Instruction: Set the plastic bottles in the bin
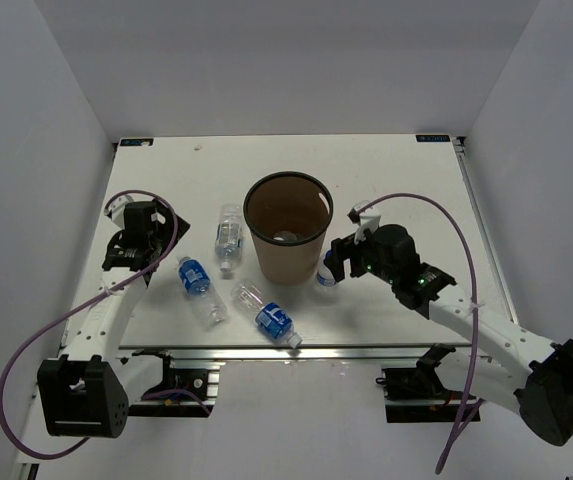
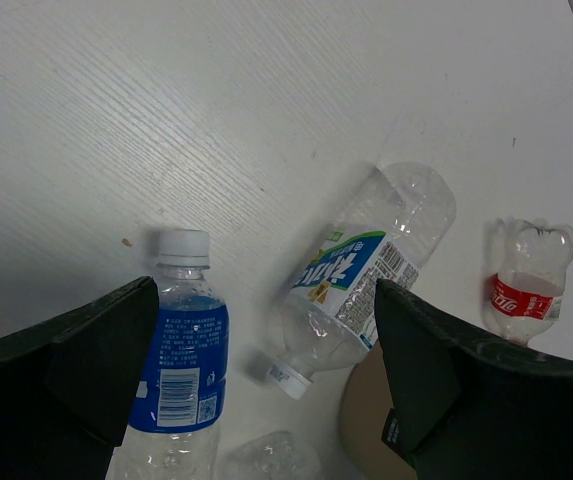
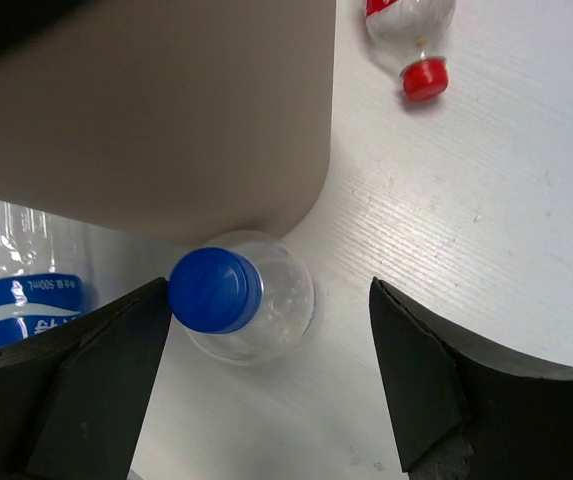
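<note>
Noting white, grooved counter (image 1: 396, 180) enclosed by plain grey walls (image 1: 286, 60). Finding bin (image 1: 288, 255) upright, bottles (image 1: 197, 277) lying alongside. Seeing left fingers (image 2: 66, 370) parted, right fingers (image 3: 96, 380) parted astride blue-capped bottle (image 3: 236, 295).

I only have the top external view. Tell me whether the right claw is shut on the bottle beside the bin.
Observer: No. The right wrist view shows the right claw open, one finger on each side of the upright bottle.
Operator: Give me its cap colour.
Observer: Blue, seen from above.
Operator: Report anything the bin hides from me.
Observer: A red-labelled bottle with a red cap lies on the table past the bin.
</note>
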`<state>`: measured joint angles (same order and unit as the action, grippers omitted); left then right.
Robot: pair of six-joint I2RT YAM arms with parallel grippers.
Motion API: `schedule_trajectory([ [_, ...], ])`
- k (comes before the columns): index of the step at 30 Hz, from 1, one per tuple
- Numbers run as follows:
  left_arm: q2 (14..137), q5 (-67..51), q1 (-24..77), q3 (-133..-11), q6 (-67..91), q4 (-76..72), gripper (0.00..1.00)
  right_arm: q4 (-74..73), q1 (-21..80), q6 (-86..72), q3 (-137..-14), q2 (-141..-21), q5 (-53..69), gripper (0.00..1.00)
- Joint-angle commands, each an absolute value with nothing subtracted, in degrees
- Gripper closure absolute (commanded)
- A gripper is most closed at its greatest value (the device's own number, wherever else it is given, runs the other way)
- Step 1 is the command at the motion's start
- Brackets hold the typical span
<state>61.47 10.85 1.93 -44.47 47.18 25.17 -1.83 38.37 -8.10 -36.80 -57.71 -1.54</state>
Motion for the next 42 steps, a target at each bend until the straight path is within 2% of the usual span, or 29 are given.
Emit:
schedule_trajectory([
  [1,61.1,10.9,1.8,-44.6,46.6,24.6,0.02,8.5,38.5,-7.5,-34.4,-57.6,-0.4,0.17],
  [5,61.0,11.3,1.8,-44.4,46.5,24.8,0.02,12.7,38.5,-7.6,-31.9,-57.7,-1.1,0.24],
  [13,61.4,9.6,1.8,-44.1,46.5,24.0,0.02,17.9,38.5,-7.6,-29.5,-60.2,1.9,0.27],
  [16,61.5,9.1,1.8,-44.2,46.4,24.3,0.02,18.9,38.4,-7.8,-29.6,-61.1,2.3,0.34],
  [18,61.3,9.6,1.8,-44.2,46.4,24.5,0.02,19.8,38.4,-8.0,-29.4,-60.6,1.8,0.43],
  [19,61.2,9.8,1.8,-44.1,46.4,24.6,0.02,20.0,38.5,-8.3,-28.7,-60.1,1.5,0.54],
  [22,61.0,10.2,1.8,-44.3,46.5,25.0,0.02,20.1,38.5,-9.3,-28.0,-56.6,-0.4,0.74],
  [23,61.0,10.2,1.8,-44.4,46.6,25.0,0.02,19.8,38.4,-9.7,-28.0,-55.6,-2.2,0.76],
  [28,60.7,11.2,1.8,-44.4,48.3,25.8,0.02,13.4,38.4,-9.8,-30.1,-47.3,-14.7,0.79],
  [30,60.8,11.4,1.8,-44.6,49.1,26.2,0.02,12.0,38.4,-9.0,-35.3,-43.9,-20.9,0.81],
  [32,60.8,11.7,1.8,-44.6,49.6,27.0,0.02,13.0,38.4,-7.4,-38.6,-42.4,-22.1,0.83],
  [37,60.3,12.8,1.8,-44.0,51.9,29.5,0.02,18.3,38.5,-0.3,-51.8,-47.6,-12.3,0.83],
  [42,58.8,11.0,1.8,-41.2,54.4,30.9,0.02,19.6,38.5,0.4,-60.3,-56.1,6.8,0.83],
])
